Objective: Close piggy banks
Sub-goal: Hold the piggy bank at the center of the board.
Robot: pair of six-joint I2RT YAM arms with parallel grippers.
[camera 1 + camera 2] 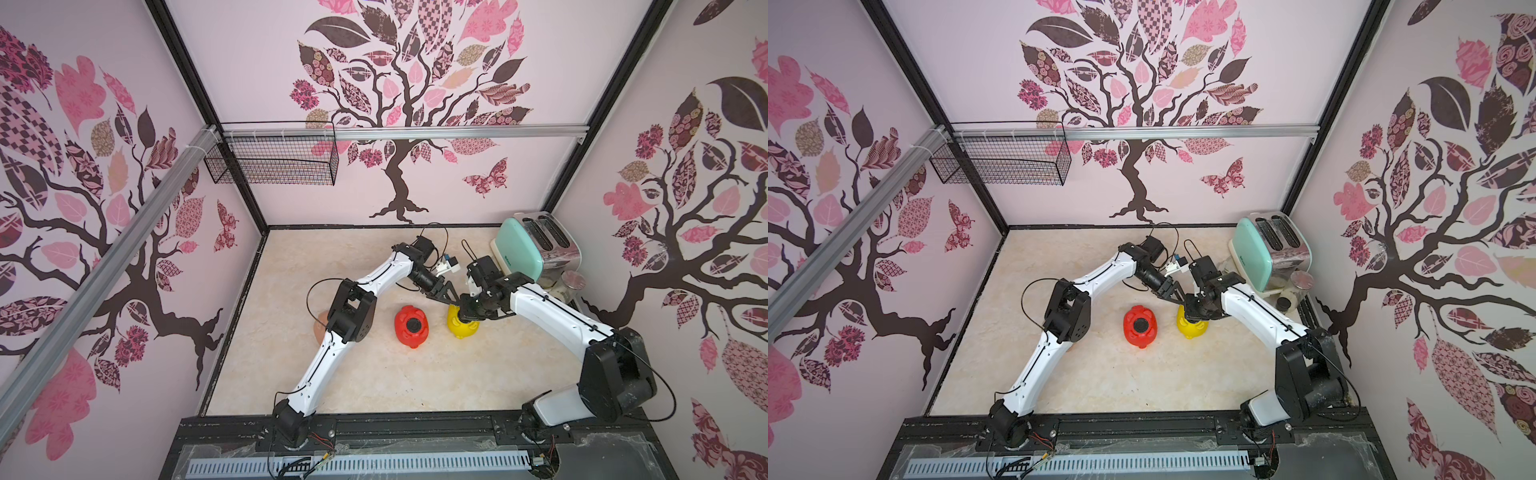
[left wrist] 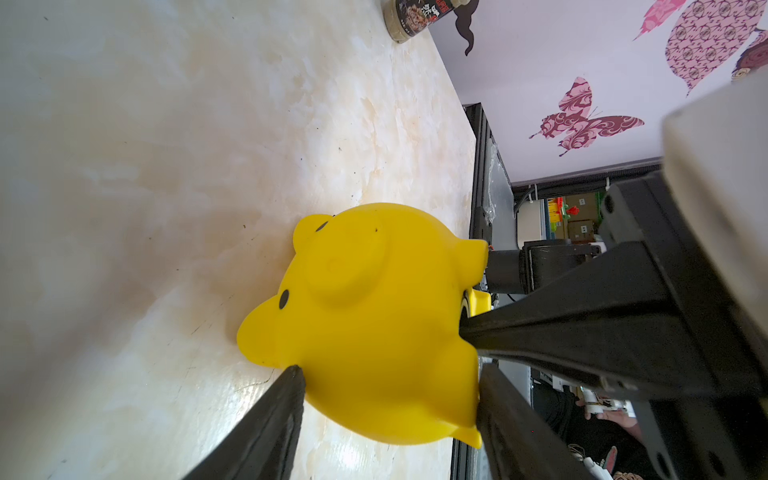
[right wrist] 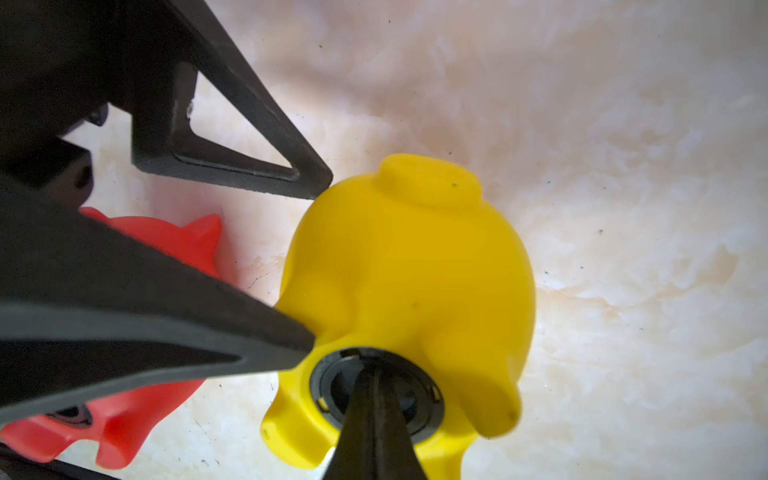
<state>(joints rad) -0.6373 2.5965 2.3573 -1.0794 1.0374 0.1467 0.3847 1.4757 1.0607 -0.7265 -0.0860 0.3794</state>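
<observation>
The yellow piggy bank (image 1: 461,328) (image 1: 1190,328) lies belly up at mid table. My left gripper (image 1: 451,297) (image 2: 388,374) is shut on it, one finger against its back and one against its belly side. In the right wrist view a black plug (image 3: 419,399) sits in the yellow bank's belly hole, and my right gripper (image 3: 372,370) (image 1: 467,318) is shut with its tips pressed onto the plug. The red piggy bank (image 1: 411,326) (image 3: 166,245) lies belly up to the left with a black plug in its hole. The peach-pink piggy bank (image 1: 320,324) is mostly hidden behind my left arm.
A mint-green toaster (image 1: 532,249) stands at the back right with a glass jar (image 1: 571,284) beside it. A spice bottle (image 2: 419,16) stands near the right wall. A black wire basket (image 1: 274,160) hangs on the back wall. Both arms meet over the yellow bank.
</observation>
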